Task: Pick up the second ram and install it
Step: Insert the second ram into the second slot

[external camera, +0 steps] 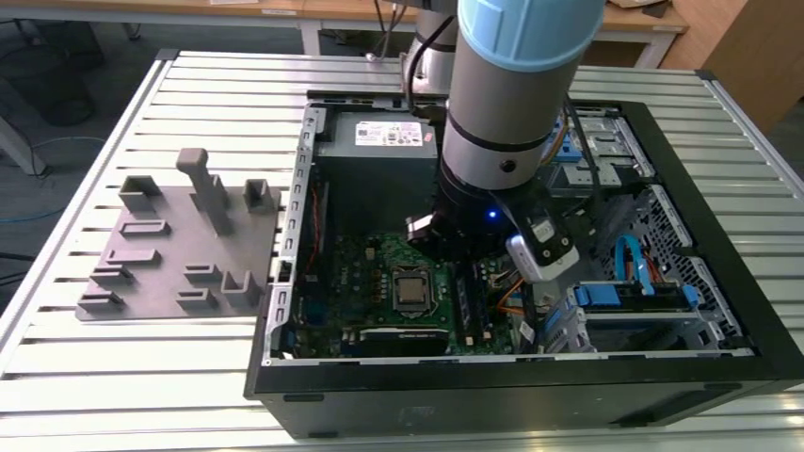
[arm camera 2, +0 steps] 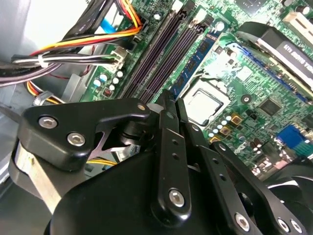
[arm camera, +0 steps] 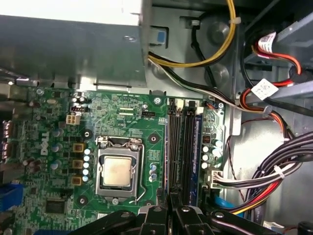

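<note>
The second ram (arm camera 2: pixel 196 58), a thin blue-green board with dark chips, is held in my gripper over the long memory slots (arm camera: pixel 178 147) beside the processor socket (arm camera: pixel 117 171); its blue edge (arm camera: pixel 197 147) is also seen in the first wrist view. My gripper (arm camera 2: pixel 168 100) hovers just above the near end of those slots, shut, its two black fingers closed on the thin board. The same fingers (arm camera: pixel 156 215) sit over the slot ends in the first wrist view. In the exterior view my arm (external camera: pixel 503 113) reaches down into the open computer case (external camera: pixel 503 372).
A grey plastic block with slots (external camera: pixel 176 254) lies on the slatted table at the exterior view's left. Inside the case are the grey power supply (external camera: pixel 377 141), bundled cables (arm camera: pixel 274 171) close to the slots, and blue drive brackets (external camera: pixel 628 292) at the exterior view's right.
</note>
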`<move>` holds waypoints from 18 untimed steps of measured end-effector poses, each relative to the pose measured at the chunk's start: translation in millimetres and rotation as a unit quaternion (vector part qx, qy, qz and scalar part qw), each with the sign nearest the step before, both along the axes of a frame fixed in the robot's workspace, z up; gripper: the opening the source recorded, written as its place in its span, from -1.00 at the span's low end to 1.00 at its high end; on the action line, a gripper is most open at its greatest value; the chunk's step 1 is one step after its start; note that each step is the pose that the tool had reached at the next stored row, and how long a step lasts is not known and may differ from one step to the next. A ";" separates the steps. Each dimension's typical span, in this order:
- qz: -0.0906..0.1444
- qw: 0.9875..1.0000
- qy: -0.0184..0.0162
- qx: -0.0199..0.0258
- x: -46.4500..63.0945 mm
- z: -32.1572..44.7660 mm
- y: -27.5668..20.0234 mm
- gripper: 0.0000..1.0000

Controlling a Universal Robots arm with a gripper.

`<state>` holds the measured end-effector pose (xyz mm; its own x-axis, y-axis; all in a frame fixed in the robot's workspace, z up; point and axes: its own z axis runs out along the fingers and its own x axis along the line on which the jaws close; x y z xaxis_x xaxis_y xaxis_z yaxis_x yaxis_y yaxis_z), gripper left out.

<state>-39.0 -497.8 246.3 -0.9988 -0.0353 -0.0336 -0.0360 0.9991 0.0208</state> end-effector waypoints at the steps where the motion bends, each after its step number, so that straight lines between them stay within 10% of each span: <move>1: -0.005 1.000 0.000 0.000 0.0 -0.9 0.1 -0.73; 18: -0.031 1.000 0.000 0.000 6.6 -20.7 2.5 -0.73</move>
